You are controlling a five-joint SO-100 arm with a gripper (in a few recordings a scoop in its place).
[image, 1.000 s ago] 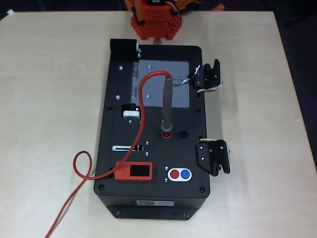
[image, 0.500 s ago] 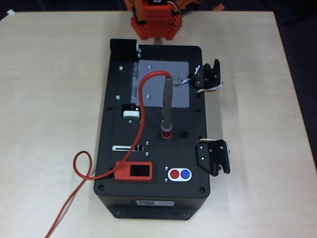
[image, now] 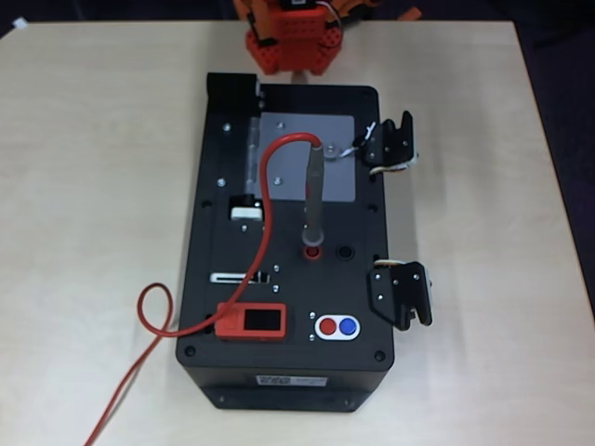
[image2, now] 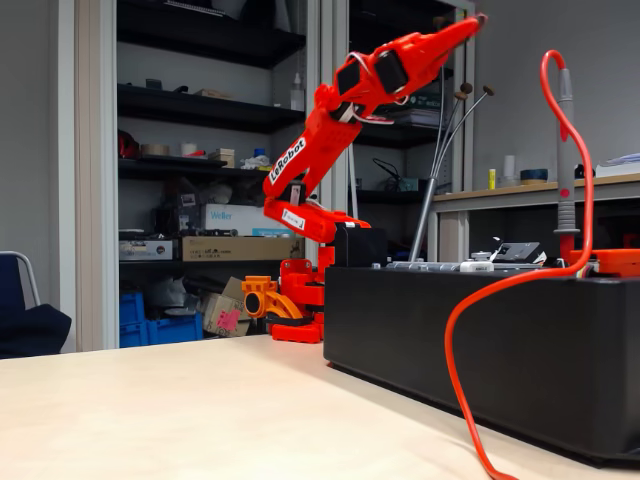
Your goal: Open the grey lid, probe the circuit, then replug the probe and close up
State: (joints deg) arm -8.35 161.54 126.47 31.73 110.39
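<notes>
The grey lid (image: pixel 339 177) lies flat and closed on top of the black box (image: pixel 288 372) in the overhead view, its small knob near the right edge. The circuit is hidden beneath it. The probe (image: pixel 312 195) stands upright with its lower end plugged into a red socket; it also rises above the box in the fixed view as the probe (image2: pixel 566 150). Its red cable (image: pixel 265 223) arches over the lid and loops off the box's left side. My gripper (image2: pixel 470 22) is raised high above the box's far end, fingers together and holding nothing, far from the lid and probe.
Two black latches (image: pixel 390 144) (image: pixel 402 294) hang off the box's right side. An orange display module (image: pixel 251 321) and red and blue buttons (image: pixel 337 326) sit at the near end. The arm base (image: pixel 290 42) stands behind the box. The cable loop (image: pixel 153 311) lies on the table (image: pixel 84 186).
</notes>
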